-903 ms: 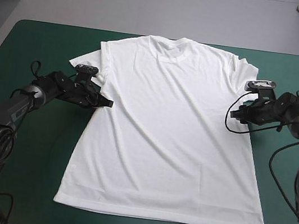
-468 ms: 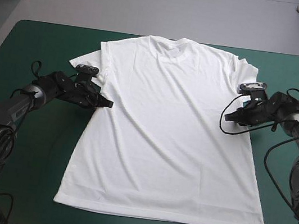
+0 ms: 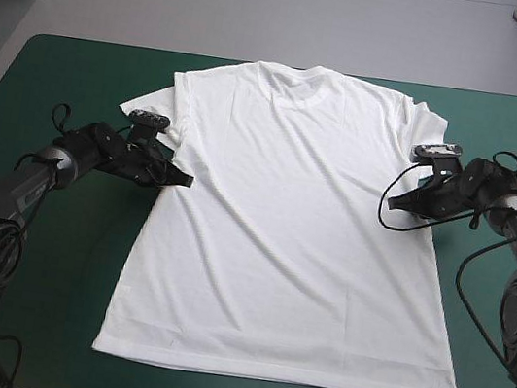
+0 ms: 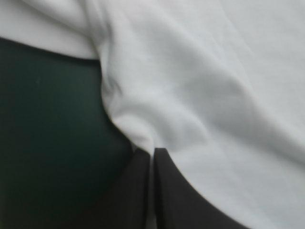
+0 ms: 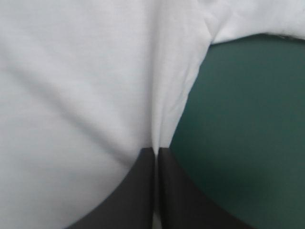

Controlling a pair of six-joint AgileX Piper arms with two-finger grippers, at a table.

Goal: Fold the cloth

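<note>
Pinches with the left hand (image 3: 185, 179) the side edge of the white T-shirt (image 3: 292, 229) just below the sleeve, black fingers (image 4: 138, 191) drawn together to a point and a small ridge of cloth gathered at their tips. Does the same with the right hand (image 3: 393, 202) on the opposite side edge, fingers pressed flat against each other, a taut crease of fabric running straight ahead from between them.

Reaches in low from 9 o'clock on the left and from 3 o'clock on the right, both hands close down on the tabletop (image 3: 53, 250). Leaves bare teal-green cover on the outer side of each hand, white cloth on the inner side.

Shows the T-shirt spread flat across the middle of the tabletop, collar toward 12 o'clock near the far edge, bottom hem toward 6 o'clock near the front edge. Shows one sleeve lying out at 10 o'clock, just beyond the left hand, and the other at 2 o'clock, just past the right hand. Carries a few soft wrinkles slanting across the chest between the two hands. Lies smooth lower down, with the hem running nearly straight from 7 to 5 o'clock.
</note>
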